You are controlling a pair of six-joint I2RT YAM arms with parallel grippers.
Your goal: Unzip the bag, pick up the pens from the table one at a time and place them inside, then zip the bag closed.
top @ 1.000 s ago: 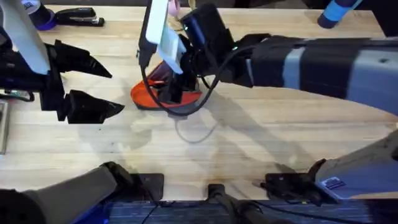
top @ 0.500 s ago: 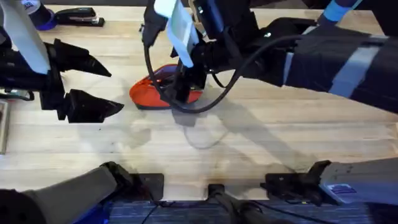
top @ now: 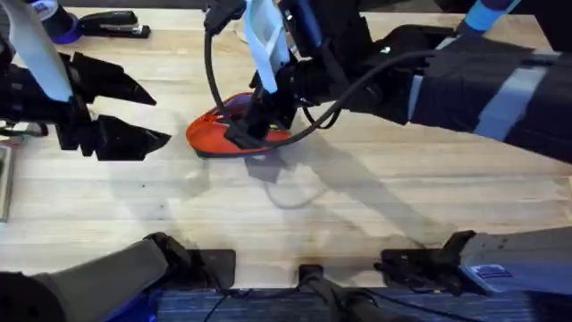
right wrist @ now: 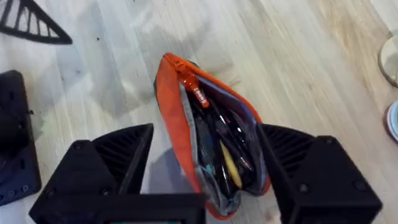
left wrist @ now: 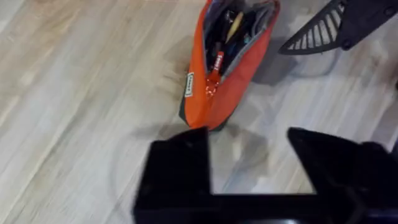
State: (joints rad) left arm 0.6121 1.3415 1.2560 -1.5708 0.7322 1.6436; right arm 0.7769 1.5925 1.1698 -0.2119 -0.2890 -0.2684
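From the overhead view, the orange bag (top: 214,136) lies on the wooden counter (top: 375,197), a little left of the middle. The right tool (top: 255,132) reaches across the counter and stands directly over the bag, covering its right part. The left tool (top: 134,112) hovers near the left edge, apart from the bag, with its two black fingers spread wide and nothing between them. A black stapler (top: 114,24) rests at the far left corner. In the left wrist view, the bag (left wrist: 225,68) sits with its zip open, and its red pull (left wrist: 217,63) lies at the opening; dark pens (left wrist: 229,25) are seen inside. The left tool (left wrist: 249,165) is near the bag's end without touching it. In the right wrist view, the right tool (right wrist: 205,165) has its fingers spread on both sides of the open bag (right wrist: 174,112), and the pens (right wrist: 224,143) lie inside together with a yellow item.
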